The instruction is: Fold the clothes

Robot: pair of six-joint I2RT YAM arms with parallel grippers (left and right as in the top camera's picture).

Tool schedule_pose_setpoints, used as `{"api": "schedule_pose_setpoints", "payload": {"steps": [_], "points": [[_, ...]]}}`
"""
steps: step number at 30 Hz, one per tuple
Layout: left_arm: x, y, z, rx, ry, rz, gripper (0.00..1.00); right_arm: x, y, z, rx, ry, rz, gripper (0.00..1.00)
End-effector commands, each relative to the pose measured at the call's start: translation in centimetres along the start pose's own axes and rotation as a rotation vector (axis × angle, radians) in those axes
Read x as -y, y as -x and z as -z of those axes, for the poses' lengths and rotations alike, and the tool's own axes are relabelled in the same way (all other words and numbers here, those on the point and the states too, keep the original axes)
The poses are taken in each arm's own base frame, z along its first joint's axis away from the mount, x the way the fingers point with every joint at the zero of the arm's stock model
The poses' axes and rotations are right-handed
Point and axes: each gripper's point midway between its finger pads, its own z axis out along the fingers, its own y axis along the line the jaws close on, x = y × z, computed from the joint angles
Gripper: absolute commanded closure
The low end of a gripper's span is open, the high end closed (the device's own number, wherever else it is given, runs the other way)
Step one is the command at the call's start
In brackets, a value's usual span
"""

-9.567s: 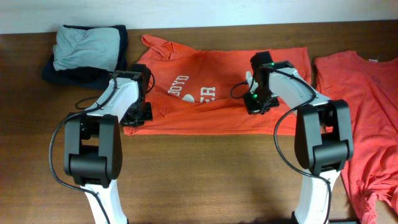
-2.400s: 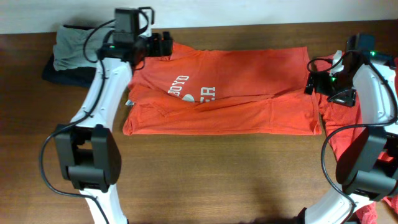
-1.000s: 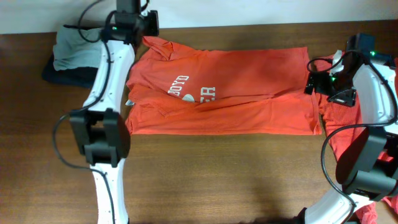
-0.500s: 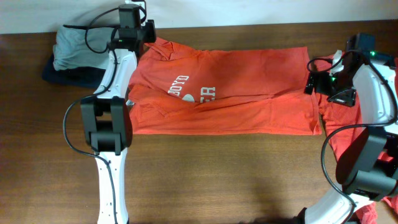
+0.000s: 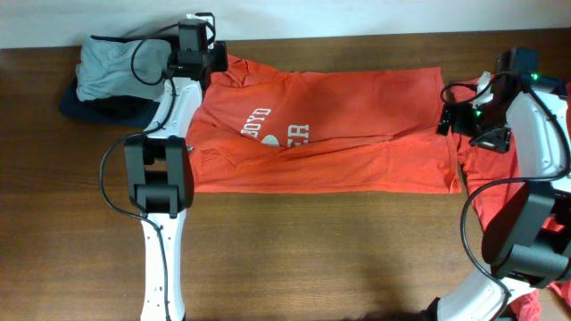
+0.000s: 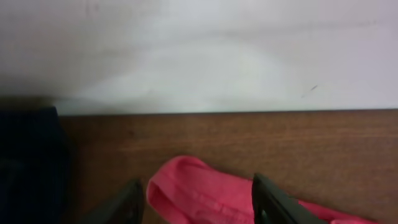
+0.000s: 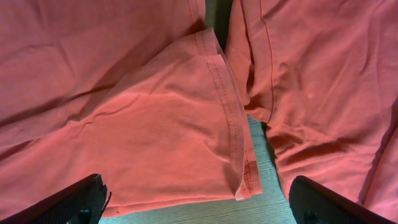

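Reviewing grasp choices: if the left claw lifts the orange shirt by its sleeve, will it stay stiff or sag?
Likely floppy: the orange shirt lies creased and folded over itself, so it should drape from the lifted point. Its sleeve lies softly creased near the open left claw, suggesting thin, light cloth. Pushed, it would probably wrinkle, not slide whole.

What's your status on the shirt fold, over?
Left gripper open around far-left corner of shirt. Right gripper open above its right edge. Shirt partly folded, lettering showing. Second shirt crowds right edge.
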Motion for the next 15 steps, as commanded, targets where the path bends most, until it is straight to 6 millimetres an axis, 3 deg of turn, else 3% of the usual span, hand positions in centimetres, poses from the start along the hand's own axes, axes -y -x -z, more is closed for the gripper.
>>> {"api": "schedule_pose_setpoints", "payload": {"steps": [1,6,11,15], "points": [[0.2,-1.9,-1.5,-0.015,0.002,-0.011,0.45,-0.1,-0.1,0.1,0.000,0.009,0.002,0.01],[0.7,-4.2,-2.8,-0.048,-0.005,-0.009,0.45,-0.1,-0.1,0.1,0.000,0.009,0.002,0.01],[0.7,-4.2,-3.0,-0.042,-0.005,-0.009,0.46,-0.1,-0.1,0.1,0.000,0.009,0.002,0.01],[0.7,-4.2,-2.9,-0.043,-0.006,-0.009,0.71,-0.1,-0.1,0.1,0.000,0.009,0.002,0.01]]}}
